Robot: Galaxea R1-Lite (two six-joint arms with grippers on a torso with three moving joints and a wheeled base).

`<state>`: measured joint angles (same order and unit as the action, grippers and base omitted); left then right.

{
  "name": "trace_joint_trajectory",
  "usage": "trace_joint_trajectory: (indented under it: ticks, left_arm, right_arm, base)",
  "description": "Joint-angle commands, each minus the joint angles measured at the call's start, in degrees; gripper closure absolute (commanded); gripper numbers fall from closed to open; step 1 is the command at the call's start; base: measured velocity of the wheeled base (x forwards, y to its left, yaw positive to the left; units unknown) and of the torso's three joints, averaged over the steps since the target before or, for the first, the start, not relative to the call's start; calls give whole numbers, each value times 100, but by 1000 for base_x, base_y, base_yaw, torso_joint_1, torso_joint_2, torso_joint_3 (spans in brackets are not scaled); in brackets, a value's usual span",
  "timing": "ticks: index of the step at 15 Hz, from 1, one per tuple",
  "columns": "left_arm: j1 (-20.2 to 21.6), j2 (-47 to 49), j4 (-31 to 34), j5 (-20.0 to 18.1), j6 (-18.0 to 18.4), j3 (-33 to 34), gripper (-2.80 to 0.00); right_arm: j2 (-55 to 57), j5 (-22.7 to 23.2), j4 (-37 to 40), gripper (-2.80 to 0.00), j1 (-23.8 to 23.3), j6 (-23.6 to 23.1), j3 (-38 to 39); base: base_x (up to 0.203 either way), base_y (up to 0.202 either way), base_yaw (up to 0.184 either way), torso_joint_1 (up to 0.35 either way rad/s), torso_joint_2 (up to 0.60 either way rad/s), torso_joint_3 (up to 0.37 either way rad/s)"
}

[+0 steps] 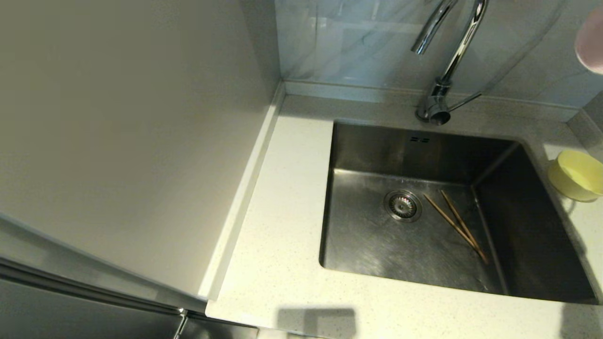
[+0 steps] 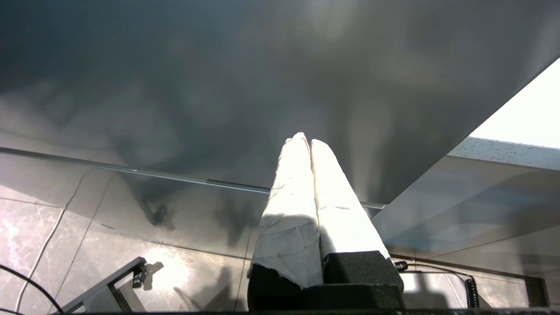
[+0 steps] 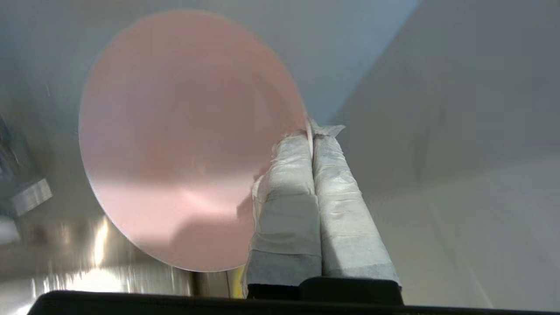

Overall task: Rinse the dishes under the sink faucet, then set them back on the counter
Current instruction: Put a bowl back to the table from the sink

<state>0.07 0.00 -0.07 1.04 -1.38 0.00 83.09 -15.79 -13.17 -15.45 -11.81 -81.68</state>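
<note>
My right gripper (image 3: 311, 133) is shut on the rim of the pale-pink bowl (image 3: 188, 140), one finger inside and one outside. In the head view only an edge of that pink bowl (image 1: 591, 42) shows, held high at the far right, beyond the faucet (image 1: 447, 61). The pale-yellow bowl (image 1: 577, 175) sits tilted on the counter (image 1: 282, 226) right of the sink (image 1: 377, 245). The brown chopsticks (image 1: 457, 225) lie on the sink floor right of the drain. My left gripper (image 2: 308, 141) is shut and empty, parked low beside a dark cabinet front.
A tall pale panel (image 1: 122, 141) rises along the counter's left side. Grey marbled wall tile (image 1: 358, 42) stands behind the faucet. The strainer drain (image 1: 403, 205) is at the sink's middle.
</note>
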Motion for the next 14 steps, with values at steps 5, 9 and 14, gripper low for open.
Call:
trace_joint_trajectory:
  ticks: [5,9,14]
  left_arm:
    - [1,-18,-1,2,-3,0,0]
    - [1,-18,-1,2,-3,0,0]
    - [1,-18,-1,2,-3,0,0]
  right_arm:
    - [-91,489,2002,0,-458,4,-194]
    - [-95,643,3068,0,-949,4,-149]
    - [-74,801,3364,0,-1643,-53,255]
  base:
    - [0,0,0,0,0,0]
    - [0,0,0,0,0,0]
    - [0,0,0,0,0,0]
